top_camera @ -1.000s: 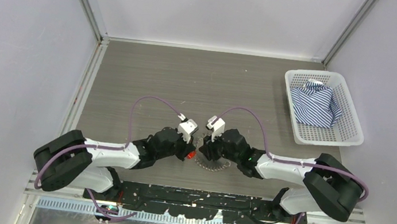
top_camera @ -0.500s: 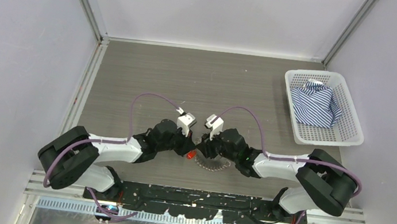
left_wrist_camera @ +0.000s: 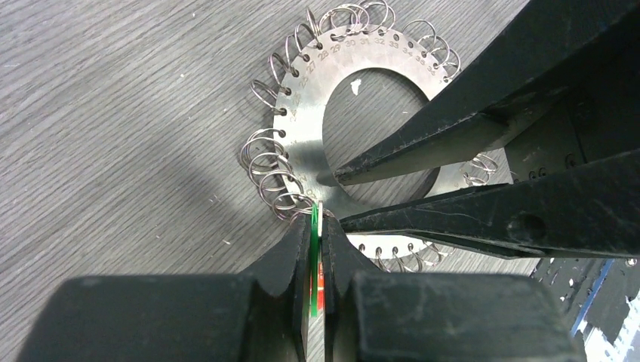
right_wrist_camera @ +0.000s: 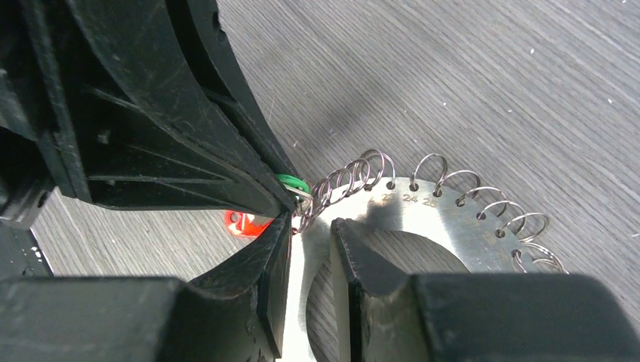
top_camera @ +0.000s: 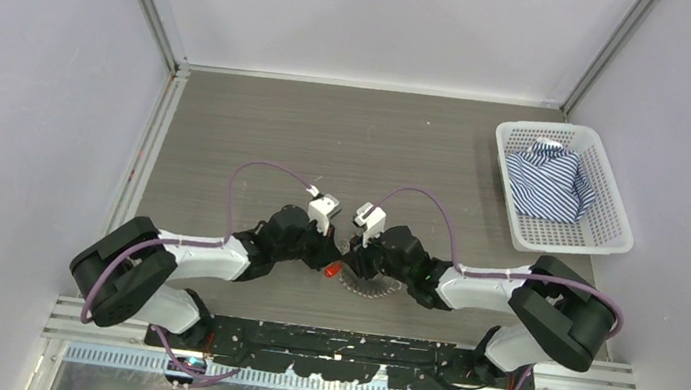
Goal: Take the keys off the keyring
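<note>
Steel keyring (left_wrist_camera: 302,128) mid-frame, wire loops (left_wrist_camera: 266,162) all threaded. Left gripper (left_wrist_camera: 317,220) pinches green key (left_wrist_camera: 313,256) at lower rim; right gripper (right_wrist_camera: 311,223) parted astride rim. Seemingly none freed yet.

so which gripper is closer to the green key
Left. The left gripper is shut on the green key; the right gripper sits just beside it, jaws apart astride the keyring.

You're looking at your twin white-and-black arms.
Your left arm (top_camera: 201,262) and right arm (top_camera: 475,288) are wearing white shells between bulky black joints, each trailing a looping purple cable (top_camera: 270,166) into a small white wrist block (top_camera: 324,208); the left gripper (left_wrist_camera: 320,230) and right gripper (right_wrist_camera: 311,226) are showing scuffed, tapering matte-black fingers (right_wrist_camera: 272,264).
</note>
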